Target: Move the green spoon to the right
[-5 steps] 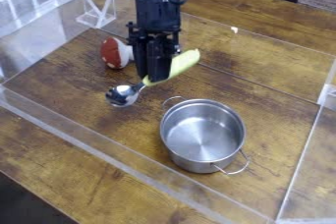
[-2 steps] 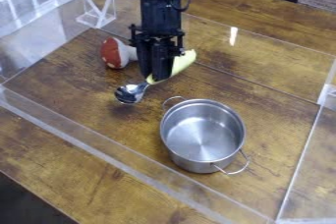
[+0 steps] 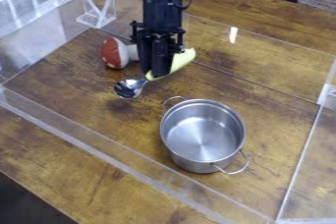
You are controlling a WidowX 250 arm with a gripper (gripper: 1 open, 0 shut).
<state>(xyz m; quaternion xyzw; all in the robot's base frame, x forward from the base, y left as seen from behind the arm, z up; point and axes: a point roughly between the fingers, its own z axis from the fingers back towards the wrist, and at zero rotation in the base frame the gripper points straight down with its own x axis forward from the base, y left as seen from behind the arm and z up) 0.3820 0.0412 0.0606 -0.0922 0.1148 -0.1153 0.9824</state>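
Note:
The green spoon is held in my gripper with its silver bowl (image 3: 128,88) pointing to the lower left and its yellow-green handle (image 3: 184,59) sticking out to the right of the fingers. My gripper (image 3: 157,69) points steeply down and is shut on the middle of the handle, which hides that part. The spoon looks low, at or just above the table.
A red-and-white rounded toy (image 3: 116,53) sits just left of the gripper. A steel pot (image 3: 203,135) with side handles stands in front, to the lower right. A clear plastic wall (image 3: 79,120) runs along the table's near and side edges.
The gripper and the spoon have shifted together a little away from the camera and slightly right; the spoon's bowl now lies a bit higher in the picture.

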